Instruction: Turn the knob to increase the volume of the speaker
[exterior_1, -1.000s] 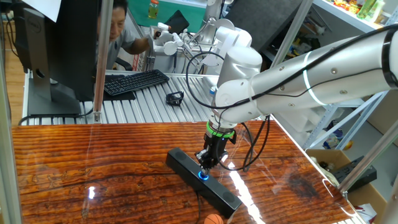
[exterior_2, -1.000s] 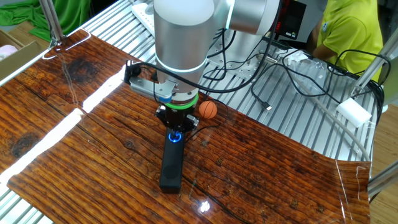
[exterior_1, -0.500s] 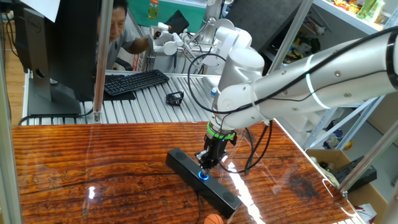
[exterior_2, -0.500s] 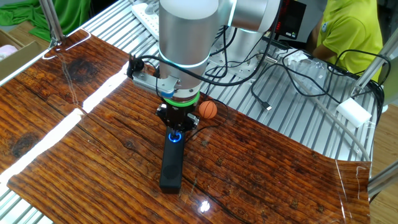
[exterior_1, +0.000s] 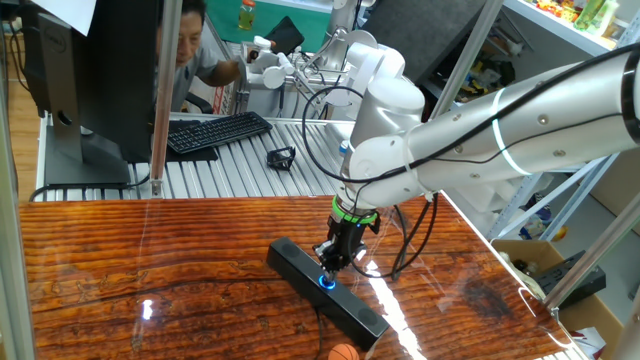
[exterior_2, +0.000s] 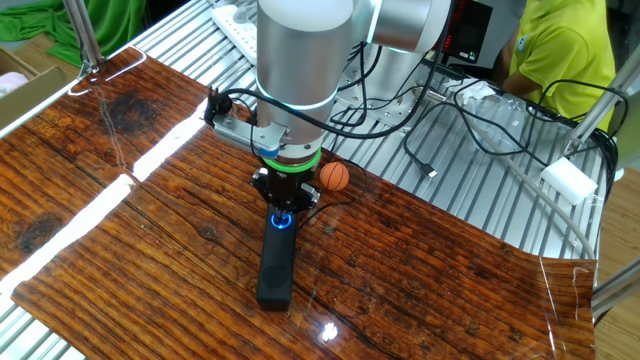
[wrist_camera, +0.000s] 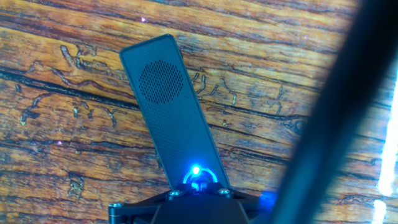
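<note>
- One arm reaches down over the wooden tabletop (exterior_1: 150, 260), its pincer (exterior_1: 329, 267) pointing straight down onto the middle of the speaker (exterior_1: 325, 292).
- The speaker lies flat on the tabletop, a long black bar set at a slant in each fixed view; one end, with a round perforated grille, shows clearly in the hand view (wrist_camera: 168, 112).
- The knob (exterior_2: 283, 220) sits at the middle of the bar, its blue ring glowing right under the fingertips; in the hand view the blue arc (wrist_camera: 199, 177) shows at the bottom edge, partly hidden by the pincer body.
- The fingers look drawn in close around the knob, but the fingertips are too small and too hidden to see contact, so whether the pincer grips it I cannot tell.
- A small orange ball (exterior_2: 334, 176) rests on the tabletop just beside the far end of the speaker.
- A black keyboard (exterior_1: 215, 131) lies on the slatted bench behind, near a person (exterior_1: 190, 50) seated there.
</note>
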